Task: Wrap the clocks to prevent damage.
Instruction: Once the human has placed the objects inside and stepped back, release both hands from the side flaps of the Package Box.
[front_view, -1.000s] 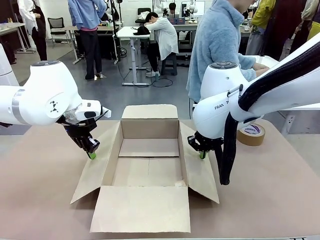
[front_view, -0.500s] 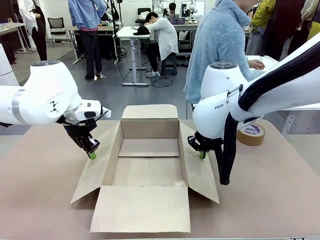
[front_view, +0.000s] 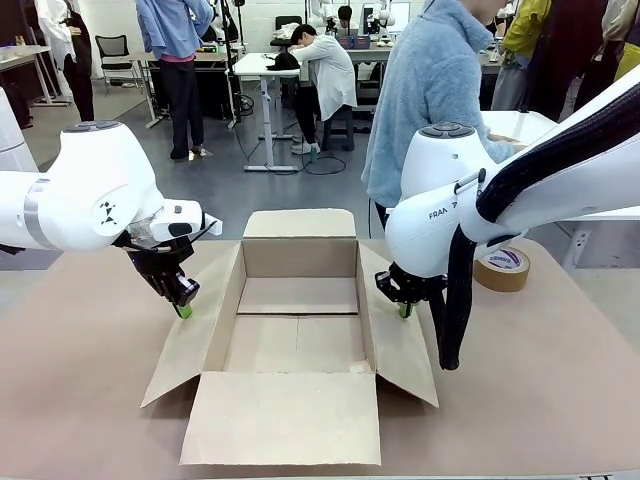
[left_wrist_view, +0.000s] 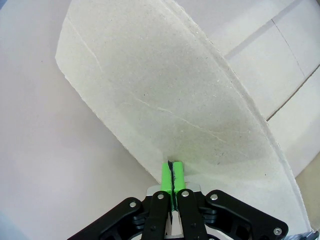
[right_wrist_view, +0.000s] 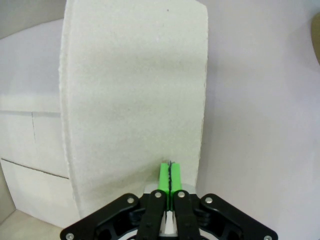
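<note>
An open brown cardboard carton (front_view: 300, 258) stands at the table's middle with all its flaps spread and nothing inside. My left gripper (front_view: 184, 311) is shut, its green tips resting on the carton's left flap (front_view: 195, 345); the left wrist view has the pads (left_wrist_view: 171, 170) pressed together over that flap (left_wrist_view: 165, 100). On the other side my right gripper (front_view: 404, 310) is shut too, tips down on the right flap (front_view: 400, 350). Its pads (right_wrist_view: 170, 172) hold nothing above the pale flap (right_wrist_view: 135, 100). The bubble-wrapped bundle of clocks is out of view.
A brown tape roll (front_view: 503, 267) lies on the table behind my right arm. A person in a light blue fleece (front_view: 430, 90) stands at the far side, turned toward a white table at the right. Bare tabletop lies on both sides of the carton.
The person has shifted a little to the left. Both arms and the carton have stayed still.
</note>
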